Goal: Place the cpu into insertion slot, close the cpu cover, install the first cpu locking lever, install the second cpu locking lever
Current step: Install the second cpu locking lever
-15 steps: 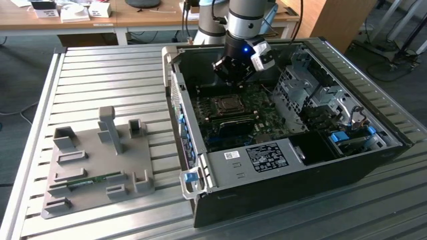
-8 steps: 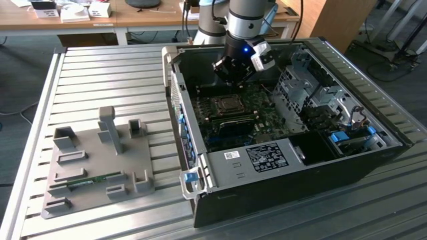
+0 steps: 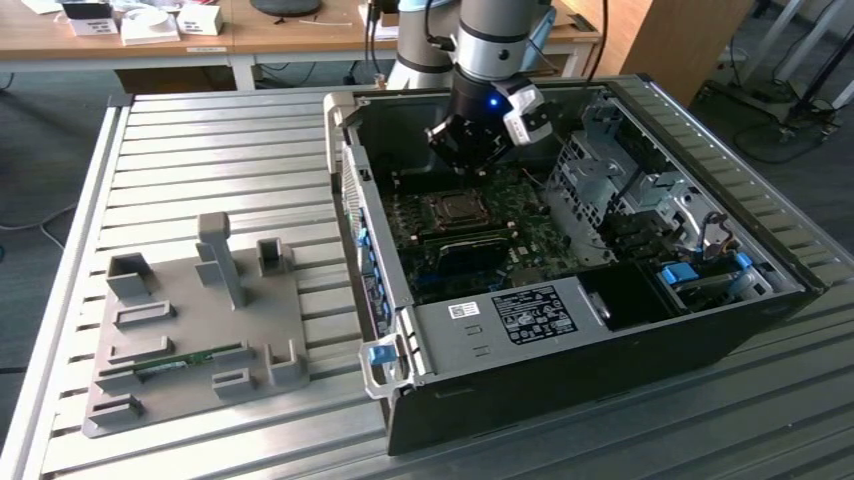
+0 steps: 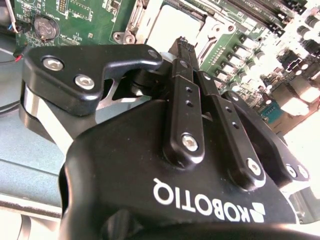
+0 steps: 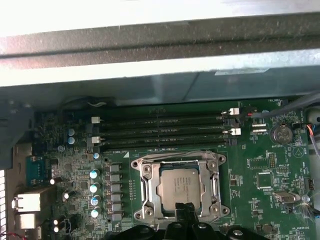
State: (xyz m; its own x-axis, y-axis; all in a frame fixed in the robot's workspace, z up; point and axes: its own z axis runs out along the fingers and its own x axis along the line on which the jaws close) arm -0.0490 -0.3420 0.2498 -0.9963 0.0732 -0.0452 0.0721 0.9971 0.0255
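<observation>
The cpu lies pale silver-grey in the insertion slot on the green board inside the open computer case. The silver cpu cover lies flat around it as a frame, and its cut-out centre shows the chip's face. My gripper hovers just above the chip's edge with its black fingers pressed together and nothing between them. The second wrist view looks along those fingers to the cpu beyond the tips. In the exterior view the gripper hangs over the back of the board, above the slot.
Long black memory slots run beside the socket, towards the case wall. A row of capacitors stands on the other side. Drive cages and the power supply crowd the case. A grey fixture plate lies on the table at the exterior view's left.
</observation>
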